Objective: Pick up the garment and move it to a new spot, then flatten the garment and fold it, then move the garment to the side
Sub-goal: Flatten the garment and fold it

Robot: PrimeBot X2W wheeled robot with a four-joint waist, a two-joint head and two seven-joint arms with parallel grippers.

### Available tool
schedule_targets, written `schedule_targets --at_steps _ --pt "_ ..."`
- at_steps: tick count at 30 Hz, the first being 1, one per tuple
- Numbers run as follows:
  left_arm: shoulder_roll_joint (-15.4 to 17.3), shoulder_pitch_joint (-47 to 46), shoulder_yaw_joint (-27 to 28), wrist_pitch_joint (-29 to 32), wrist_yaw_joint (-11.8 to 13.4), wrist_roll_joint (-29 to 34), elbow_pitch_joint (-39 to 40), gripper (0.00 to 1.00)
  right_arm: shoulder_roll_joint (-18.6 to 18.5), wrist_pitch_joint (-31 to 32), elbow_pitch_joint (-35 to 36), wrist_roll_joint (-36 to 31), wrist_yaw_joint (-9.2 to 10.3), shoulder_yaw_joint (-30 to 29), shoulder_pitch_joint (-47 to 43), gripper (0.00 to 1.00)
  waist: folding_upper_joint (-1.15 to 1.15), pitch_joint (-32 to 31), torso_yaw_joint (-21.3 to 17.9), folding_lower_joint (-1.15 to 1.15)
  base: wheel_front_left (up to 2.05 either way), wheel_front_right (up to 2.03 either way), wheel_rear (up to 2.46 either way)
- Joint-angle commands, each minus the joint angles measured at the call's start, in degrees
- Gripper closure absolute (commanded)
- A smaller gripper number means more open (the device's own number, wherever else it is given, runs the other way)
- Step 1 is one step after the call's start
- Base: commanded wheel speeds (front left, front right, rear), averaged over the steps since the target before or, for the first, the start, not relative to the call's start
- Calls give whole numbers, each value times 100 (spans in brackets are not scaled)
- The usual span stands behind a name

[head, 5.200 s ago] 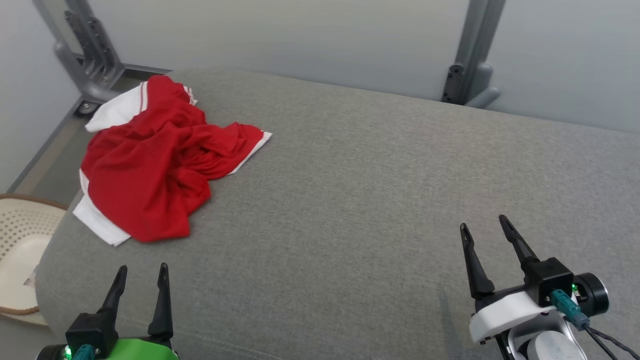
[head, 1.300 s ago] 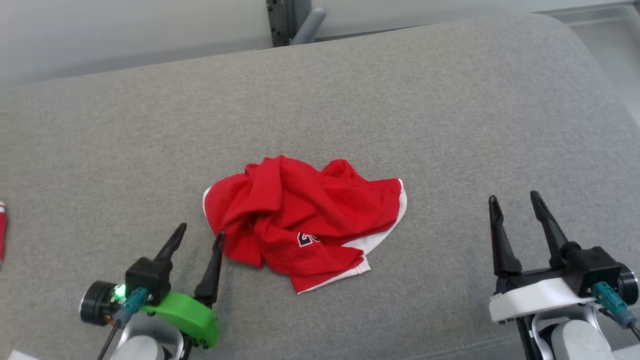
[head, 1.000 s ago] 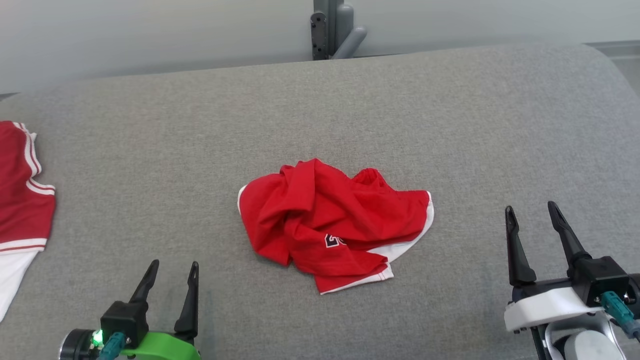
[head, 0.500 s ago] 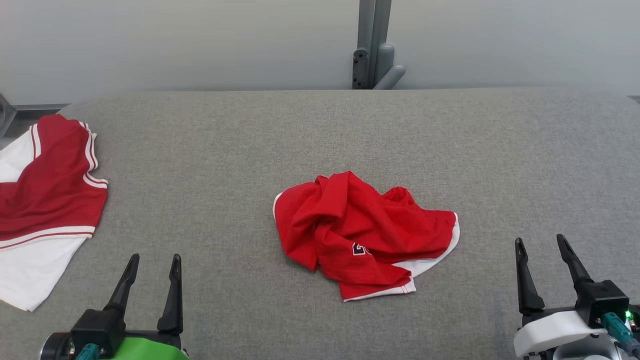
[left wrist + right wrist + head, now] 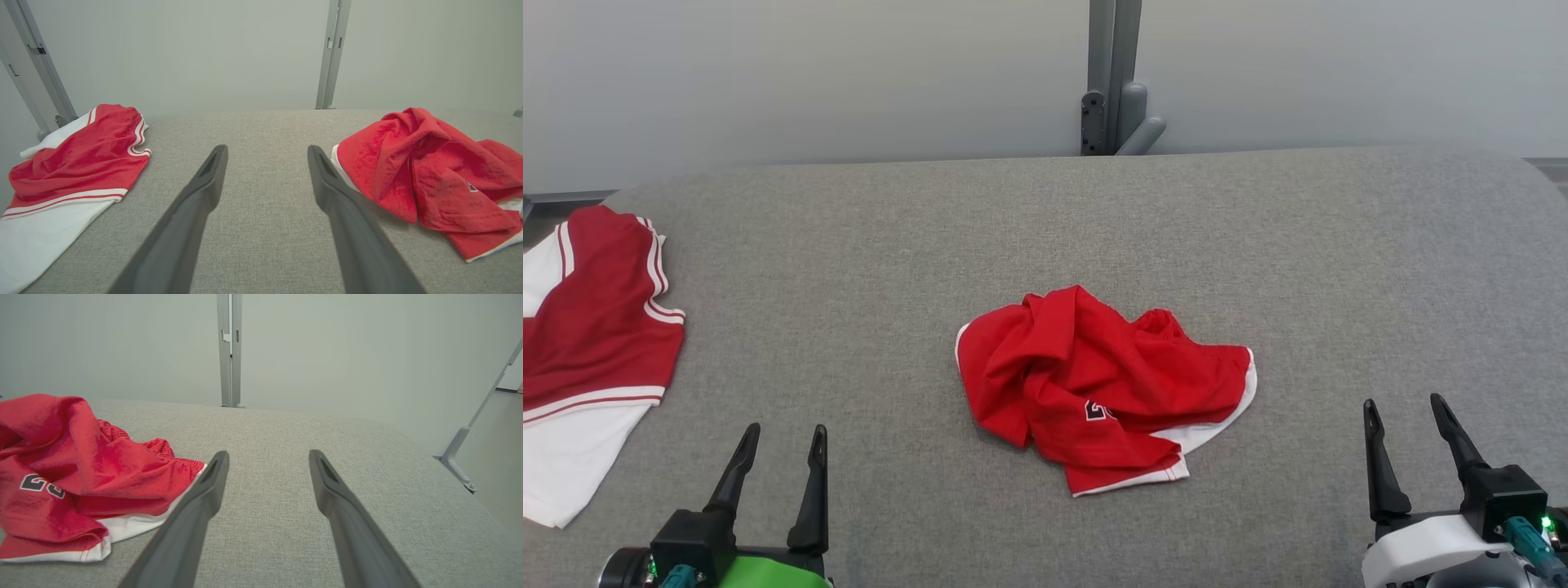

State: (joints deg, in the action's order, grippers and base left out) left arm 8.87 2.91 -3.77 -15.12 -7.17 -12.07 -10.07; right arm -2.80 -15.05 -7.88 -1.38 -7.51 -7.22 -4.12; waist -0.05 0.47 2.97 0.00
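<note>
With the crumpled garment (image 5: 1103, 388) mid-frame and the left gripper (image 5: 787, 428) and right gripper (image 5: 1403, 402) empty, fingers apart, at the lower corners, flattening likely wants each pinching an opposite hem, pulling outward.

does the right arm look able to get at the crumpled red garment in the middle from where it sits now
Probably yes. The right gripper is open and holds nothing, and just bare grey cushion lies between it and the crumpled garment, so the way looks free.
</note>
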Motion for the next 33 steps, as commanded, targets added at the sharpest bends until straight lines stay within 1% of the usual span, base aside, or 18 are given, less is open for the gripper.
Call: schedule_targets --at_steps 1,13,24,28,33 --pt "-7 52 21 -4 -26 35 -23 0 -17 -20 1 9 4 0 -46 0 5 3 -9 0 0 0 0" --pt "38 24 -50 -5 -37 26 -58 0 -17 -20 -35 24 4 82 -16 0 5 2 -67 0 0 0 0" --pt "74 -13 -34 -5 -38 -12 37 0 -17 -20 11 53 4 156 84 0 5 43 -254 0 0 0 0" --pt "127 -287 -300 -4 -38 -63 141 0 -16 -20 78 67 4 143 186 0 5 212 -361 0 0 0 0" --pt "172 -957 -947 -4 -38 -177 215 0 -17 -20 129 61 4 170 390 0 5 569 -590 0 0 0 0"
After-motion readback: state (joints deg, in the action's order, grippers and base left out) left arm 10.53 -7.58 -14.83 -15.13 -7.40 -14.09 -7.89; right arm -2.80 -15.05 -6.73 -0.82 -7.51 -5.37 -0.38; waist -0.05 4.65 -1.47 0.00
